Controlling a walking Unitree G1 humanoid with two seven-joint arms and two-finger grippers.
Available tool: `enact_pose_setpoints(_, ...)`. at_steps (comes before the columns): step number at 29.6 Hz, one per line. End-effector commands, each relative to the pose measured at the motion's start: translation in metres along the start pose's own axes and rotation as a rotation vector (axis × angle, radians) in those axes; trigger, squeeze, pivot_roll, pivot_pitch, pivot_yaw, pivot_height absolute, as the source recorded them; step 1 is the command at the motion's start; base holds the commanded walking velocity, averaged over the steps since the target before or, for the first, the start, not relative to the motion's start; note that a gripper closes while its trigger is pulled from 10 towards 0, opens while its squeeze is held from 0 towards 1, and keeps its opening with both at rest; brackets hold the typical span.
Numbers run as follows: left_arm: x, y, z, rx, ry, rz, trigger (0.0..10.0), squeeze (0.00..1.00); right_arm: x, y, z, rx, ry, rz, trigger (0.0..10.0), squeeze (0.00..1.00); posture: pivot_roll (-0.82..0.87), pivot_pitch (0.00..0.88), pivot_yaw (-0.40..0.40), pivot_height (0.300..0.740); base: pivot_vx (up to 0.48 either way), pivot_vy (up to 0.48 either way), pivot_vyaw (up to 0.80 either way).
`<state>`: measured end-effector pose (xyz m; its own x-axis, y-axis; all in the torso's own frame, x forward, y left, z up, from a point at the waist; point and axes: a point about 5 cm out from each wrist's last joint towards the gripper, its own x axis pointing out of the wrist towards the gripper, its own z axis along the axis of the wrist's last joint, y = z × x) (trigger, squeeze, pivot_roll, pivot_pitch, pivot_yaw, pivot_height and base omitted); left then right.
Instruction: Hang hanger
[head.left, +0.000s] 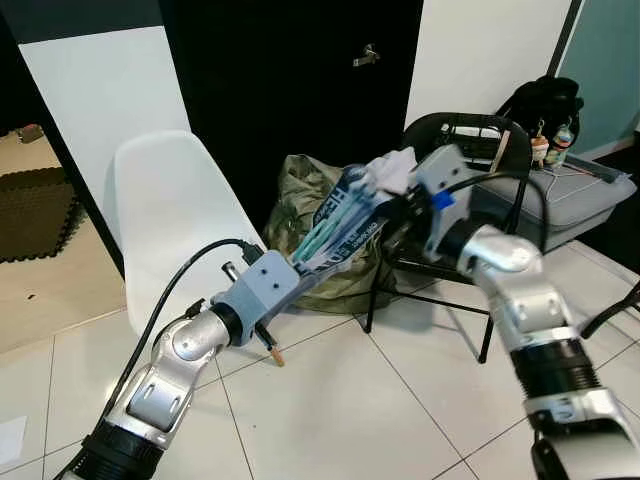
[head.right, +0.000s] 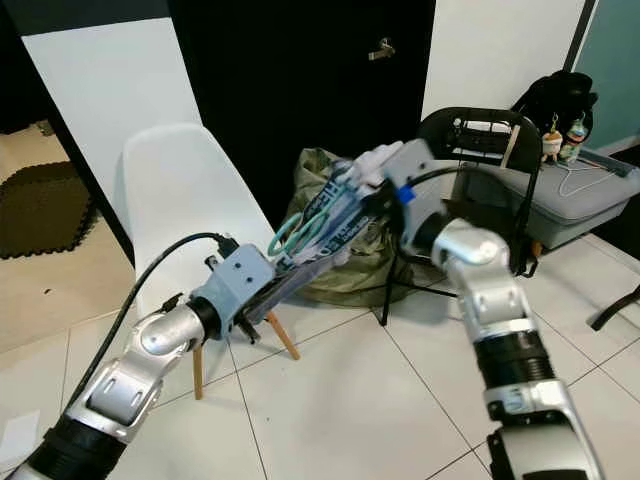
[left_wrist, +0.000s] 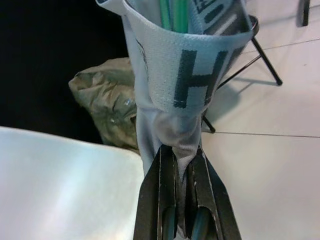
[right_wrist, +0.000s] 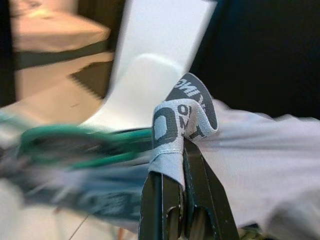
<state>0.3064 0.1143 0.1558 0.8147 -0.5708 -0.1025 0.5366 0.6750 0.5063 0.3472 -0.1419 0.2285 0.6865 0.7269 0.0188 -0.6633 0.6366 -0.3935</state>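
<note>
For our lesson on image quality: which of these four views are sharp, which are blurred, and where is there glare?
Both eye views are sharp; the white chair looks evenly lit. Left wrist view: the garment is crisp, and the chair seat shows soft glare. Right wrist view: the green hanger and background are smeared, while the right tool stays sharp.

Both hands (left_wrist: 182, 165) (right_wrist: 182, 170) raised, clamped closed.

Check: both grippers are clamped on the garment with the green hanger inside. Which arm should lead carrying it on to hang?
Right, probably. The right gripper pinches the printed waistband at the raised end near the green hanger. The left gripper holds the garment's lower end, so it better just supports.
</note>
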Motion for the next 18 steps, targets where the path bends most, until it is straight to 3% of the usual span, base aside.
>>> enact_pose_setpoints(1, 0.005, -0.001, 0.013, 0.042, -0.050, -0.020, 10.0, 0.00, 0.008, 0.022, 0.000, 0.010, -0.007, 0.141, 0.0, 0.00, -0.02, 0.000, 0.016, 0.740, 0.000, 0.000, 0.00)
enact_pose_setpoints(6, 0.004, 0.002, 0.010, 0.051, -0.039, -0.013, 10.0, 0.00, 0.003, 0.022, -0.003, 0.012, 0.001, 0.147, 0.0, 0.00, -0.02, 0.000, 0.016, 0.740, 0.000, 0.000, 0.00)
enact_pose_setpoints(7, 0.002, 0.003, 0.008, 0.056, -0.031, -0.011, 10.0, 0.00, -0.002, 0.012, -0.007, 0.010, 0.020, 0.094, 3.5, 0.00, -0.01, 0.000, 0.016, 0.740, 0.000, 0.000, 0.00)
enact_pose_setpoints(9, 0.002, 0.003, 0.008, 0.056, -0.031, -0.011, 10.0, 0.00, -0.002, 0.012, -0.007, 0.010, 0.020, 0.094, 3.5, 0.00, -0.01, 0.000, 0.016, 0.740, 0.000, 0.000, 0.00)
enact_pose_setpoints(10, 0.000, 0.004, 0.005, 0.065, -0.019, -0.009, 10.0, 0.00, -0.010, -0.002, -0.007, 0.014, 0.024, 0.023, 3.7, 0.00, -0.01, 0.000, 0.017, 0.740, 0.000, 0.000, 0.00)
enact_pose_setpoints(11, -0.001, 0.005, 0.003, 0.072, -0.009, -0.009, 10.0, 0.00, -0.020, -0.017, -0.003, 0.029, 0.000, -0.042, 7.2, 0.00, -0.01, 0.000, 0.021, 0.740, 0.000, 0.000, 0.00)
enact_pose_setpoints(12, -0.001, 0.005, 0.003, 0.072, -0.009, -0.009, 10.0, 0.00, -0.020, -0.017, -0.003, 0.029, 0.000, -0.042, 7.2, 0.00, -0.01, 0.000, 0.021, 0.740, 0.000, 0.000, 0.00)
enact_pose_setpoints(14, -0.003, 0.005, 0.000, 0.094, 0.003, -0.017, 10.0, 0.00, -0.034, -0.032, 0.009, 0.065, -0.069, -0.101, 10.0, 0.00, -0.01, 0.000, 0.023, 0.740, 0.000, 0.000, 0.00)
enact_pose_setpoints(18, -0.005, 0.005, -0.004, 0.149, 0.024, -0.033, 10.0, 0.00, -0.052, -0.045, 0.012, 0.035, -0.043, -0.099, 10.0, 0.00, -0.02, 0.000, 0.026, 0.740, 0.000, 0.000, 0.00)
